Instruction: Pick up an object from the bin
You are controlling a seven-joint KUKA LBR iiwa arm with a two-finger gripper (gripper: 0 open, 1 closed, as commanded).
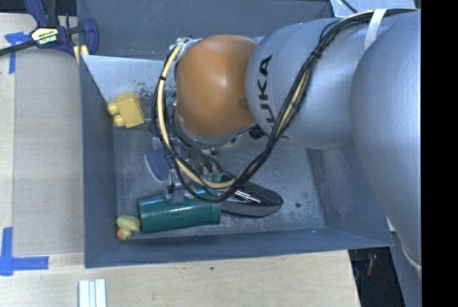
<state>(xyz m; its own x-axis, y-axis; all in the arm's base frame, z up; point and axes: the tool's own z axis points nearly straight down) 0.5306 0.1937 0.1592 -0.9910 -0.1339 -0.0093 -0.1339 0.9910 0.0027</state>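
Observation:
My gripper (187, 164) hangs low in the bin's front left part, mostly hidden under the arm's wrist. Just in front of it a dark green cylinder (179, 215) lies on its side along the front wall. A pale blue flat piece (155, 162) lies on the floor at the gripper's left. A black tool with silvery streaks sticks out to the right, behind the cylinder's right end. Nothing shows held in the gripper.
A yellow blocky piece (127, 110) rests against the left wall, further back. A small yellow-green lump (127, 227) sits in the front left corner beside the cylinder. The arm and its orange cover hide the bin's middle and right.

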